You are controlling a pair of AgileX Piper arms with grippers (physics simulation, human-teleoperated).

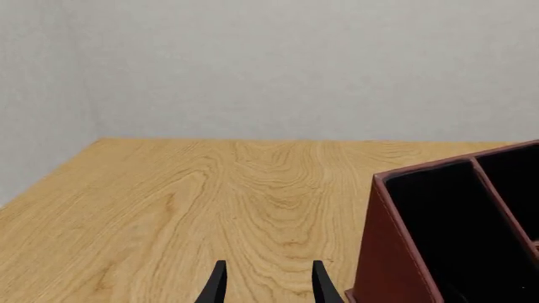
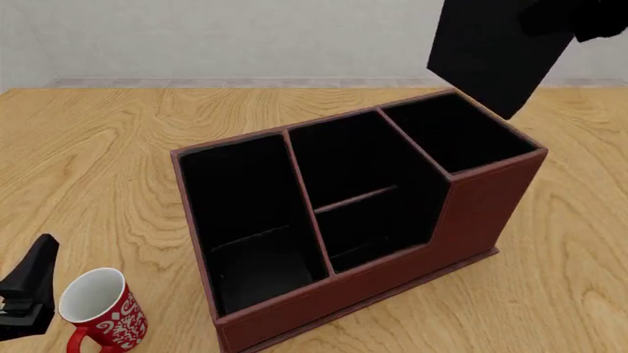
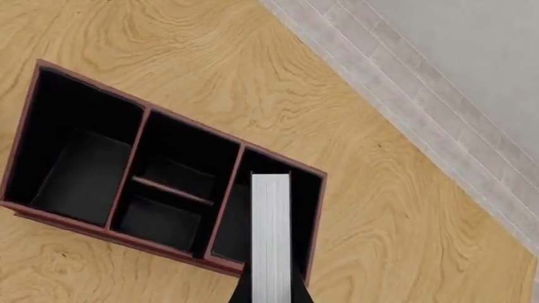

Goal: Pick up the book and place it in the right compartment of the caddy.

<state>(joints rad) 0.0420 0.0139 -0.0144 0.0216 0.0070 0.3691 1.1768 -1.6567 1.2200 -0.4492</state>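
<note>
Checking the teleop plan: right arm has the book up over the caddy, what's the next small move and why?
Probably lower it straight down. The right gripper holds the book above the caddy. In the right wrist view the white page edge lines up over the right compartment, which is open and black-lined. The book looks tilted from the front, so square it while descending.

Right arm is high at the front view's top right corner, only a dark part of it visible. Right gripper (image 3: 271,297) points down, fingers closed on the book (image 2: 496,51), which hangs upright in the air; fingertips barely show in its wrist view. Left arm sits low at the front view's bottom left edge. Left gripper (image 1: 266,284) is level, near the table (image 1: 211,202), its two fingers parted with nothing between them.
</note>
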